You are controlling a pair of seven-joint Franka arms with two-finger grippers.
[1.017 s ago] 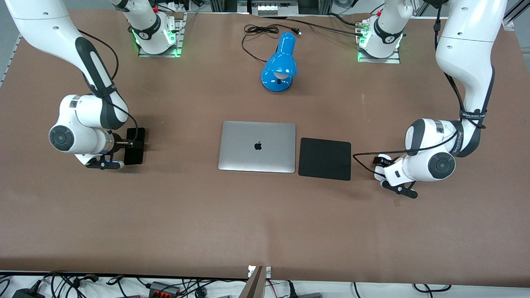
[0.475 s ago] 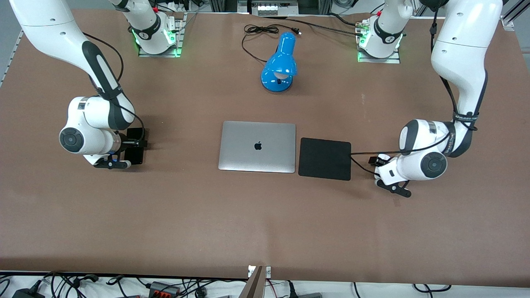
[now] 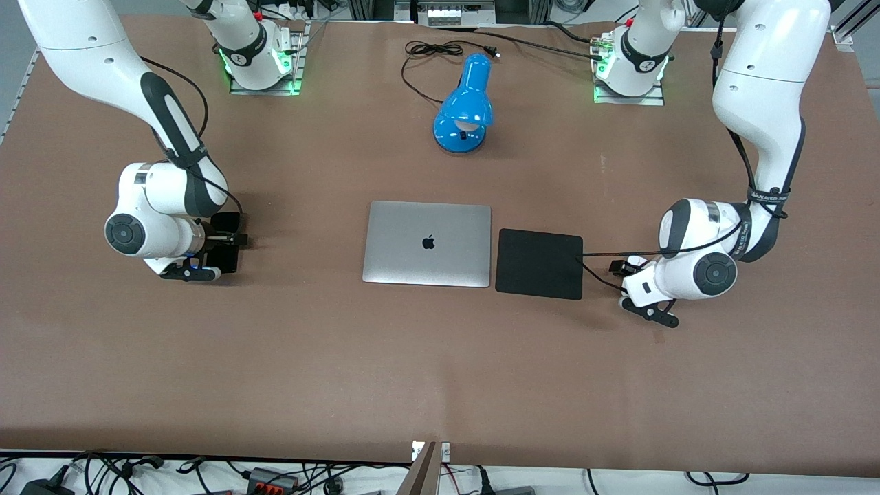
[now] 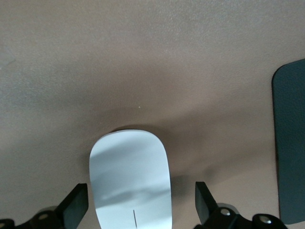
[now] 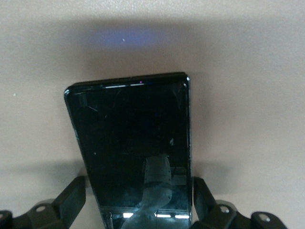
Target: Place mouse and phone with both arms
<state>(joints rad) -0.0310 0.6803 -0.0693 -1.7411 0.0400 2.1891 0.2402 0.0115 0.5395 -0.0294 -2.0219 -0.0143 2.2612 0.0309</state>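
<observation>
The black phone (image 3: 224,256) lies flat on the brown table toward the right arm's end. My right gripper (image 3: 230,240) is low over it. In the right wrist view the phone (image 5: 133,143) lies between the two fingers of the right gripper (image 5: 138,202), which is open with a little room at the sides. The white mouse (image 3: 636,262) lies on the table beside the black mouse pad (image 3: 540,263), toward the left arm's end. My left gripper (image 3: 627,267) is over it. In the left wrist view the mouse (image 4: 129,181) sits between the spread fingers of the left gripper (image 4: 140,207), with gaps on both sides.
A closed silver laptop (image 3: 427,243) lies mid-table beside the mouse pad, whose edge also shows in the left wrist view (image 4: 290,143). A blue desk lamp (image 3: 465,106) with its cord lies farther from the front camera.
Both arms have shifted a little toward the middle of the table and settled over their objects. The phone and the mouse have not moved.
</observation>
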